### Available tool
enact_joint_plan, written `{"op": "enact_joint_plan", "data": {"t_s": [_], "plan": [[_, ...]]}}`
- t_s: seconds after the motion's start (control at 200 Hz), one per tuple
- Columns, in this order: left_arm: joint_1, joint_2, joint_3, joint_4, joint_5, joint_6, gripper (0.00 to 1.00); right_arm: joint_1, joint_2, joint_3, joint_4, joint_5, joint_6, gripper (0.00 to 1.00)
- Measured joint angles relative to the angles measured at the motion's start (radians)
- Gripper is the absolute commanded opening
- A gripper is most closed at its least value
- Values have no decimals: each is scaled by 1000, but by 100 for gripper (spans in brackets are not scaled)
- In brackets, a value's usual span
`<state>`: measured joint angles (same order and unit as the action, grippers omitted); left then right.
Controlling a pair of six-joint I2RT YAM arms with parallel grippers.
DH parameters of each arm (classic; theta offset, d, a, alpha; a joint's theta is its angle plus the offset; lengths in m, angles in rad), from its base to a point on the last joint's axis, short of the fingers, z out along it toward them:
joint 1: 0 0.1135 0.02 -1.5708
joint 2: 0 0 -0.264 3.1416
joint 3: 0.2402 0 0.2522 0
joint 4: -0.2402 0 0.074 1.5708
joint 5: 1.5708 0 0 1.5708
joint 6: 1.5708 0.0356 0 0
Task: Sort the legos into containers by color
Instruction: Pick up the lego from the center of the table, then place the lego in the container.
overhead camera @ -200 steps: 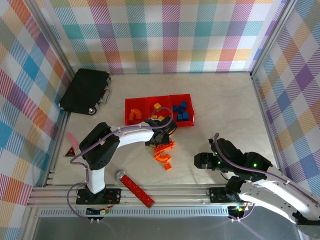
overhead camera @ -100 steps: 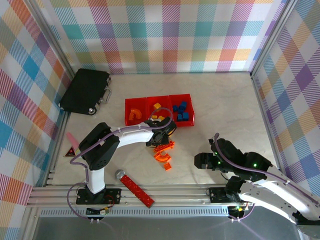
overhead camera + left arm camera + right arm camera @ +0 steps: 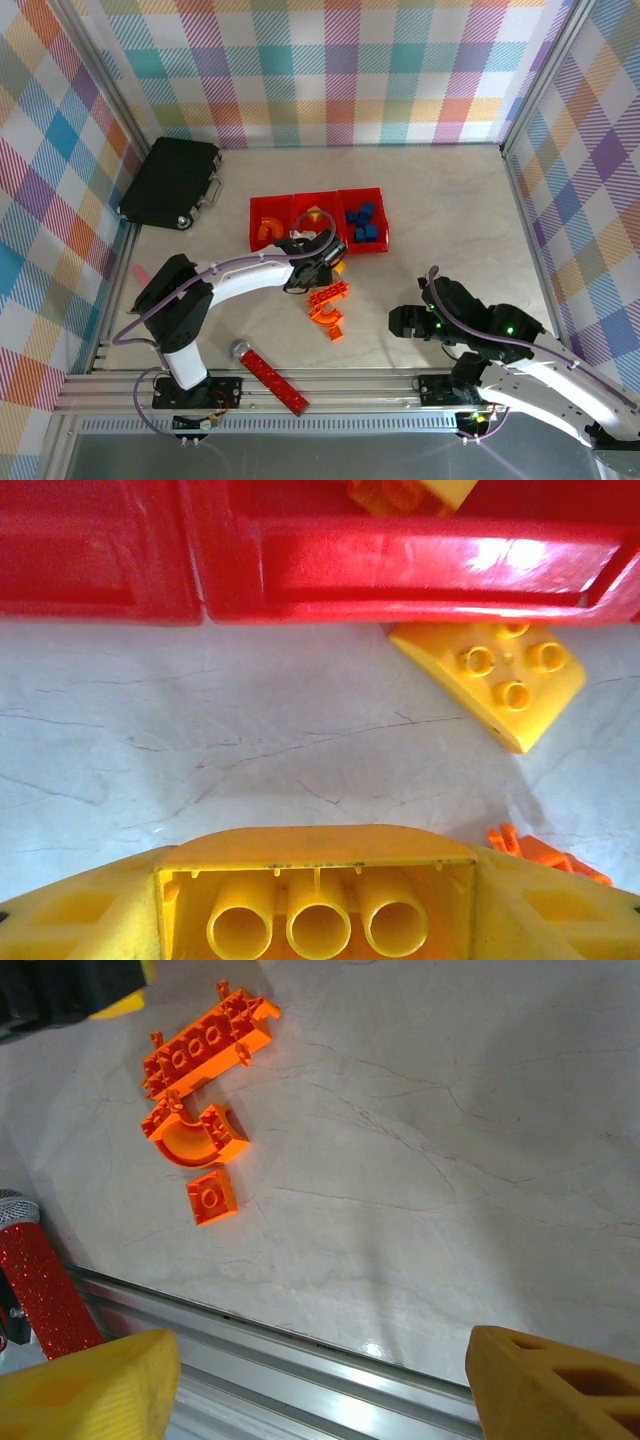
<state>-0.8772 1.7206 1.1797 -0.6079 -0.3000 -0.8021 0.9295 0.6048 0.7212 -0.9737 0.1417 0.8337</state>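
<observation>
My left gripper (image 3: 312, 262) (image 3: 318, 880) is shut on a yellow lego (image 3: 318, 900), whose hollow underside with three tubes faces the wrist camera. It hangs just in front of the red containers (image 3: 293, 215) (image 3: 400, 565). Another yellow lego (image 3: 490, 680) lies on the table against the middle bin's front wall. Orange pieces sit in the left bin, yellow in the middle, blue legos (image 3: 362, 222) in the right. On the table lie three orange legos: a long brick (image 3: 330, 292) (image 3: 205, 1045), an arch (image 3: 325, 315) (image 3: 190, 1135) and a small square (image 3: 335, 333) (image 3: 212, 1197). My right gripper (image 3: 405, 320) (image 3: 320, 1400) is open near the front rail.
A black case (image 3: 170, 180) lies at the back left. A red bar with a silver round end (image 3: 270, 372) (image 3: 35, 1280) rests by the front rail. A small red triangle (image 3: 143, 303) sits at the left edge. Checked walls enclose the table.
The left arm's elbow has swung out to the left and the gripper has shifted slightly left along the bins, its jaws closing further on the yellow lego. The right arm has not moved.
</observation>
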Motion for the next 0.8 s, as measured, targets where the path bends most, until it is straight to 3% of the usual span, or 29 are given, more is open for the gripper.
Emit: {"op": "enact_joint_plan", "data": {"t_s": [0.34,0.535,0.8], "plan": [[-4,-69,186,-109,-89,102,58,0,0,0,0,0,1,76],[37,18,344,-118,-109,191,59,0,0,0,0,0,1,76],[157,170,415,-64,-83,286,62,0,-21,4,-49,12,1,76]]}}
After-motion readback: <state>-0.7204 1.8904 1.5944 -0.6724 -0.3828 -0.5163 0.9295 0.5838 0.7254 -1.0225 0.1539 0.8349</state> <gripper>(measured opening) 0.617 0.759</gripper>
